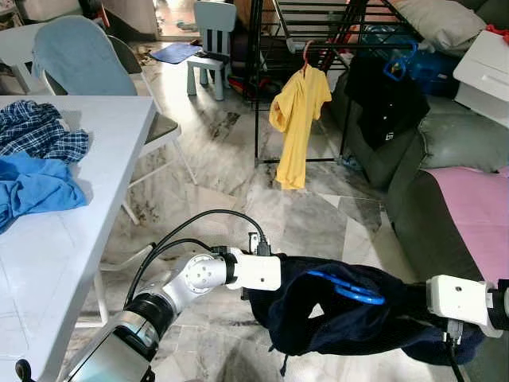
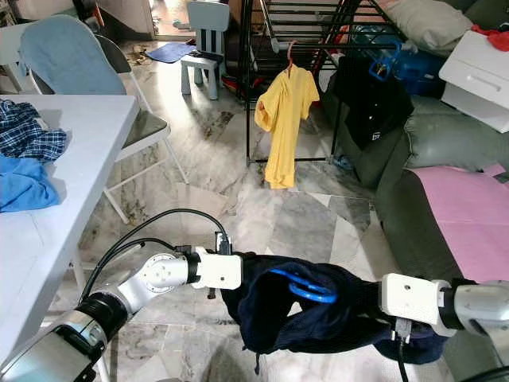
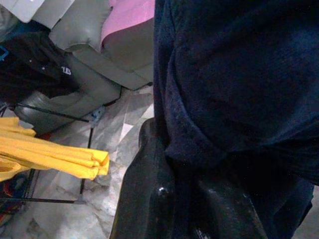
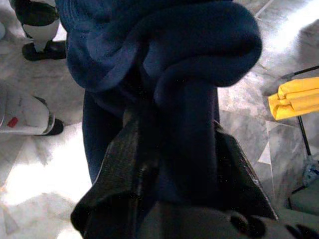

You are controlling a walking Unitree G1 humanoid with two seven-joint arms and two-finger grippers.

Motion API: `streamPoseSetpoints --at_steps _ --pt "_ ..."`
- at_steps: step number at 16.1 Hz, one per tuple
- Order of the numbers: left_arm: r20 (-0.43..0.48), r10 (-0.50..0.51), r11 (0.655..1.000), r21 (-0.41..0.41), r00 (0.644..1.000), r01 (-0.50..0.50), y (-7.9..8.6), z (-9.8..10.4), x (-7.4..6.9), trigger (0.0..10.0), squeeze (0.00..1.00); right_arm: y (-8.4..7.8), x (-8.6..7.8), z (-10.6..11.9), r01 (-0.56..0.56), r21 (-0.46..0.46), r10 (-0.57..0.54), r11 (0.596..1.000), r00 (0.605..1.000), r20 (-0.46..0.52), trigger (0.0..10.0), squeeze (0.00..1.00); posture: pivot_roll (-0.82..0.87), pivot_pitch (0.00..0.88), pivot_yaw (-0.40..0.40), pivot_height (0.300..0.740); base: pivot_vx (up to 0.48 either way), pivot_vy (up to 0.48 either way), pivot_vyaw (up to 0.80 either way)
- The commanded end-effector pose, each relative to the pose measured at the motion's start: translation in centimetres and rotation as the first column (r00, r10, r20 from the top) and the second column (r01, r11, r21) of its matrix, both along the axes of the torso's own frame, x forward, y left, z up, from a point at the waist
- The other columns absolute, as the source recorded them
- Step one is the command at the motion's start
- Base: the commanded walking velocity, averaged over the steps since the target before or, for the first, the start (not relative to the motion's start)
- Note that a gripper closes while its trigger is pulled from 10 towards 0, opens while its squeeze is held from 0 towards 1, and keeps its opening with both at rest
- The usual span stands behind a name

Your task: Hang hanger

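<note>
Navy garment (image 1: 342, 314) on blue hanger (image 1: 347, 287) slung between both grippers, well short of the drying rack (image 1: 334, 44). Jaws clamped on cloth each side. Best carried level, hook kept upward.

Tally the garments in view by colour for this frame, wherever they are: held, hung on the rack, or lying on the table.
Navy, held between both grippers with a blue hanger in it: 1
Yellow, hung on the rack: 1
Black, hung on the rack: 1
Blue, on the table: 1
Blue-and-white plaid, on the table: 1
Total: 5
</note>
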State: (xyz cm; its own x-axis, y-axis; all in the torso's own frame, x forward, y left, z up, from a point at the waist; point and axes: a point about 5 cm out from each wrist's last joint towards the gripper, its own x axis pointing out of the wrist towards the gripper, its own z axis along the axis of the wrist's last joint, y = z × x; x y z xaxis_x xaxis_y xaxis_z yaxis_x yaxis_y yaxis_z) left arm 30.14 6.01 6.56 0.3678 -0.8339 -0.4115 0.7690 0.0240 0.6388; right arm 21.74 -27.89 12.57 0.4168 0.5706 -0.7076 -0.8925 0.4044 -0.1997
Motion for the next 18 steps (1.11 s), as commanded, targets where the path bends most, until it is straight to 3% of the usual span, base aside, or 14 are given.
streamPoseSetpoints --at_steps 1,6,15,16,17,18 --pt "0.028 0.004 1.0 -0.03 1.0 -0.003 -0.3 0.7 0.4 0.0 0.0 0.2 0.0 -0.2 -0.018 0.007 0.018 1.0 1.0 -0.009 0.0 0.0 -0.02 0.0 -0.05 0.74 0.0 0.0 0.0" --pt "0.031 0.027 0.998 -0.058 0.999 -0.025 -0.3 1.0 0.6 0.0 0.0 0.2 -0.2 -0.7 -0.004 0.001 0.004 1.0 1.0 -0.015 0.0 0.0 -0.02 0.0 -0.051 0.74 0.0 0.0 0.0" --pt "0.036 0.049 0.995 -0.084 0.998 -0.046 0.0 1.2 0.7 0.0 0.0 1.4 -1.1 -2.3 0.088 0.098 -0.09 0.991 0.996 0.013 0.0 0.0 -0.01 0.0 -0.049 0.74 0.0 0.0 0.0" --pt "0.042 0.082 0.989 -0.124 0.996 -0.076 -0.1 1.4 0.9 9.8 0.0 1.4 -1.1 -2.4 0.113 0.106 -0.116 0.988 0.993 0.029 0.0 0.0 -0.01 0.0 -0.048 0.74 0.0 0.0 0.0" --pt "0.02 0.102 0.98 -0.174 0.995 -0.097 -0.3 1.8 1.0 10.0 0.0 1.4 -1.0 -2.5 0.135 0.106 -0.141 0.985 0.989 0.048 0.0 0.0 -0.01 0.0 -0.048 0.74 0.0 0.0 0.0" --pt "0.012 0.114 0.973 -0.205 0.993 -0.109 -0.3 2.0 1.1 10.0 1.0 1.4 -1.0 -2.6 0.154 0.111 -0.161 0.982 0.985 0.057 0.0 0.0 -0.01 0.0 -0.045 0.74 0.0 0.0 0.0"
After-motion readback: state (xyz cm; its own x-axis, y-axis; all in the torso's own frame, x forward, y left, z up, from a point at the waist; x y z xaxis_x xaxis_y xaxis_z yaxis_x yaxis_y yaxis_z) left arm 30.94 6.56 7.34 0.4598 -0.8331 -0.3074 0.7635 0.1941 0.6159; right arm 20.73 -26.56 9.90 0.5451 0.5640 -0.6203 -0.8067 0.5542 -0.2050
